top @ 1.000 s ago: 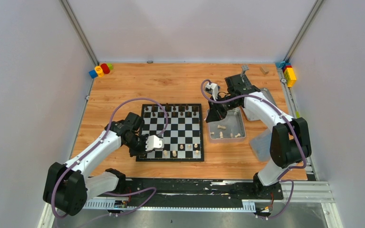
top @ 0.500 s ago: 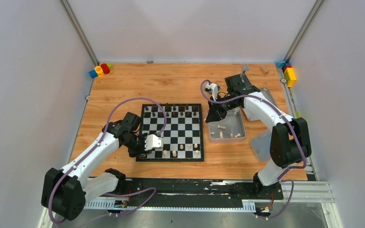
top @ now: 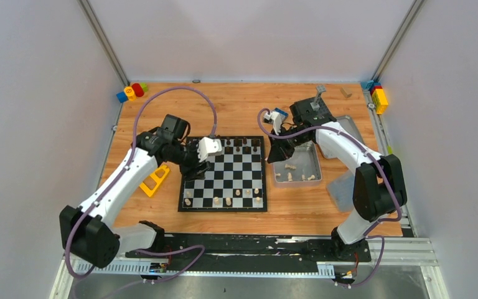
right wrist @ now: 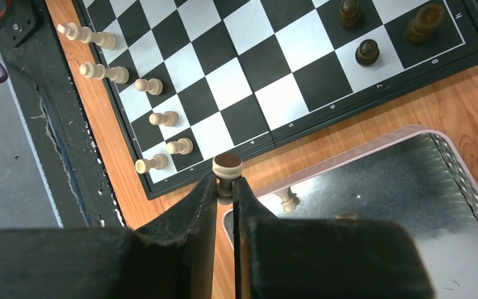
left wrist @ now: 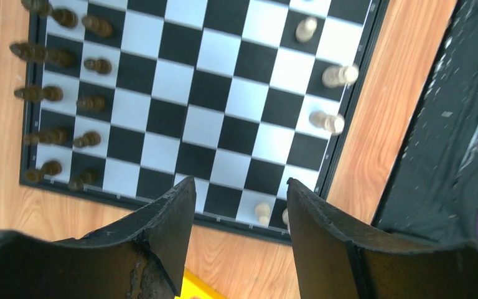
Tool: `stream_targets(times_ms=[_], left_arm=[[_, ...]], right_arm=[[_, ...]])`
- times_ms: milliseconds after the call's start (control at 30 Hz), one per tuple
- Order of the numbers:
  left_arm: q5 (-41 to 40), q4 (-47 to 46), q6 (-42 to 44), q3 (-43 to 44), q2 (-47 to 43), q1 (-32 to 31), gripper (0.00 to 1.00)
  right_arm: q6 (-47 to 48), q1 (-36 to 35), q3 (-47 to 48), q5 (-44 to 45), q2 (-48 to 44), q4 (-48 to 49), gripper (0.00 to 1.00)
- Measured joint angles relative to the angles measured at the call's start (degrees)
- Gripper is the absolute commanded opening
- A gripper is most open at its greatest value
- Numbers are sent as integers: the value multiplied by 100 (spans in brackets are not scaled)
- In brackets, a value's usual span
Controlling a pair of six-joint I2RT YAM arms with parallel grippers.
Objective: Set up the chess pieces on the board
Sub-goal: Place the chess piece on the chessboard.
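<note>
Task is partway done. The board (top: pixel 223 171) lies below and ahead of the left hand (left wrist: pixel 239 187), which is open with nothing between its fingers.

Past that hand's fingertips, on its left in the wrist view, dark pieces (left wrist: pixel 98 65) stand in two rows along one edge. Some of those squares look empty, and I can't get an exact count. On its right, a few pale pieces (left wrist: pixel 327 121) stand on the opposite edge rows.

The right hand (right wrist: pixel 224 184) is closed on one held piece (right wrist: pixel 227 164). Its round brown face with a pale rim points up at the camera, so I can't tell its colour or type. It hangs over the bare strip of table (top: pixel 236 106) between the board edge ahead of the fingers and the metal tin (top: pixel 305 159) below and behind them.

Ahead and to the left of those fingers I count about six pale pieces on the board's near rows. About half the pale squares are unfilled. The loose pale pieces (top: pixel 290 167) in the tin are not yet placed.

My guess is the dark side is mostly done, the pale side is about half done, and the held piece is unplaced.

For writing, the board border by the right hand shows the rank digits 4 to 8 and a letter "h" at the corner. No brand or label is visible.

A yellow part (top: pixel 154 180) lies beside the left forearm.
</note>
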State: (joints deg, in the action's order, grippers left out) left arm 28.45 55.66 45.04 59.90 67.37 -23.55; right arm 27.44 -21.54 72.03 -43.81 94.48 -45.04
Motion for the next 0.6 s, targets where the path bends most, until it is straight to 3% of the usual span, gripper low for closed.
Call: stream_targets(times_ms=[300, 600], left_arm=[[1130, -24, -1054, 1449, 1453, 0, 64], [1602, -339, -2065, 1860, 2098, 74, 62]], right_arm=[[138, -2, -79, 872, -197, 9, 0], [195, -437, -188, 1329, -236, 63, 1]])
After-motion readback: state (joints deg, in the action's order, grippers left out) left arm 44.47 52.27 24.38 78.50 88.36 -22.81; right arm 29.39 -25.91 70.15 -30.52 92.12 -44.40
